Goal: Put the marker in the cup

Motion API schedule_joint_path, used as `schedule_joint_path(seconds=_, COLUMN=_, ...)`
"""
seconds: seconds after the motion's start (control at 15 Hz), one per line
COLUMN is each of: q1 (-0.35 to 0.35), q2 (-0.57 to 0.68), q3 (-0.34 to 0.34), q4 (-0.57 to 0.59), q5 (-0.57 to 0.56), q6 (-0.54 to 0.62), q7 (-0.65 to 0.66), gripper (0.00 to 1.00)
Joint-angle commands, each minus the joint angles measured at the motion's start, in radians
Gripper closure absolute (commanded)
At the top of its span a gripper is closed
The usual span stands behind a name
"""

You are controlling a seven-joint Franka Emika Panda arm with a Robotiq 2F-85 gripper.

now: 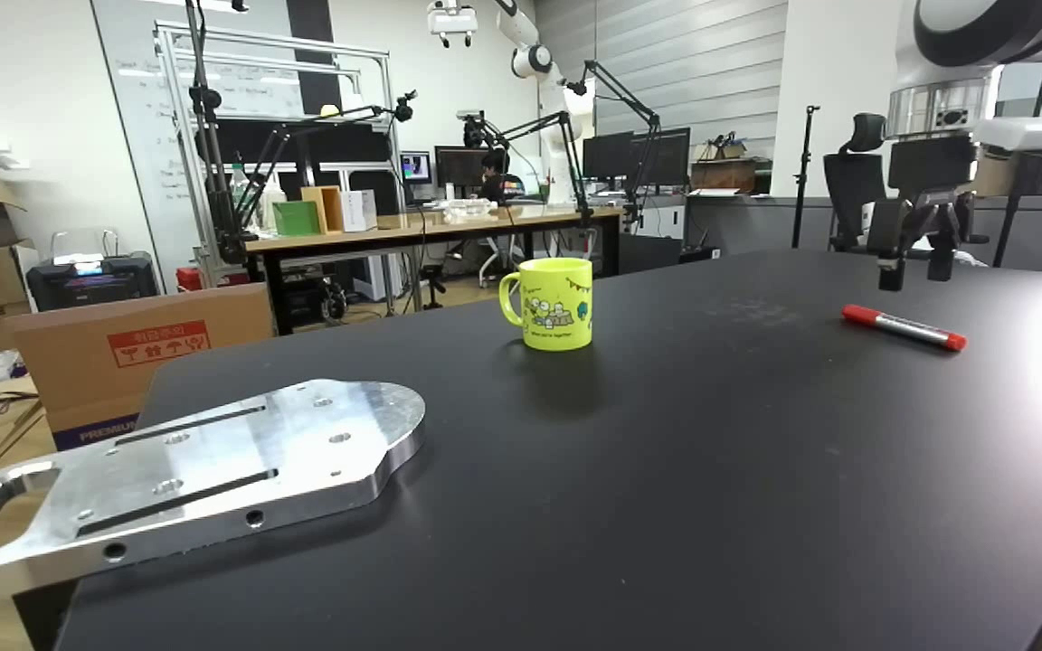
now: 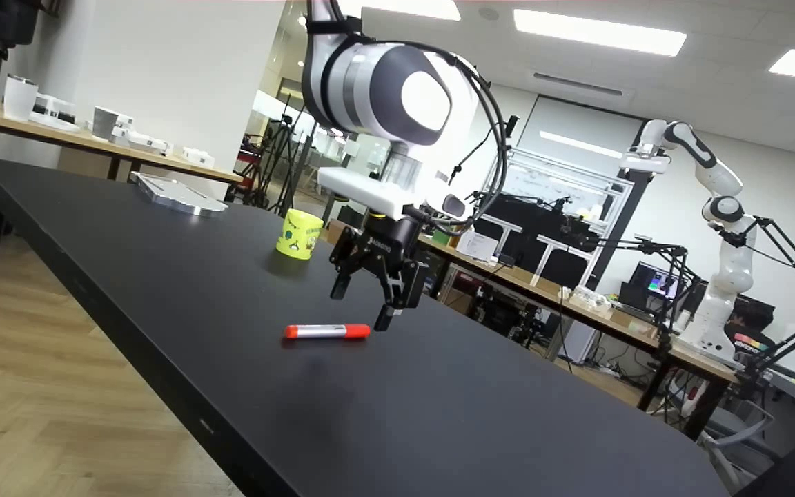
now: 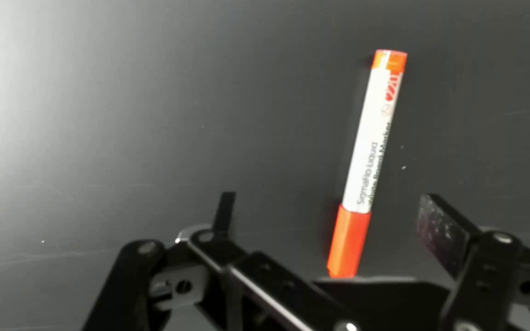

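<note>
The marker (image 1: pixel 905 327), with a white barrel and red ends, lies flat on the black table in both exterior views (image 2: pixel 325 331). It fills much of the wrist view (image 3: pixel 369 142), its red cap toward my gripper. My gripper (image 1: pixel 915 271) is open and empty above the table, close to the marker, as both exterior views show (image 2: pixel 361 306). In the wrist view the marker's cap end lies between my spread fingers (image 3: pixel 329 202), touching neither. The yellow-green cup (image 1: pixel 557 316) stands upright on the table, away from the marker, in both exterior views (image 2: pixel 299 235). The wrist view does not show it.
A silver machined metal plate (image 1: pixel 259 443) lies on the table beyond the cup from my gripper, also seen in an exterior view (image 2: pixel 180 196). The table's long edge (image 2: pixel 156 373) runs near the marker. A cardboard box (image 1: pixel 159 353) stands beside the table.
</note>
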State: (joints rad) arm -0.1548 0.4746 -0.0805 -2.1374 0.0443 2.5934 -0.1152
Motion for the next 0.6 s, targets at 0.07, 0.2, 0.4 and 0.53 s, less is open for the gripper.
schedule_joint_path(seconds=0.07, q1=-0.031, q2=0.082, q3=0.026, q4=0.082, q5=0.059, q6=-0.053, q7=0.014, gripper=0.0)
schedule_joint_path(seconds=0.2, q1=-0.02, q2=0.105, q3=0.016, q4=0.105, q5=0.062, q6=-0.075, q7=0.043, gripper=0.0)
schedule_joint_path(seconds=0.4, q1=0.013, q2=0.14, q3=-0.008, q4=0.15, q5=0.059, q6=-0.154, q7=0.141, gripper=0.26)
schedule_joint_path(seconds=0.53, q1=0.024, q2=0.151, q3=-0.008, q4=0.164, q5=0.06, q6=-0.171, q7=0.175, gripper=0.4)
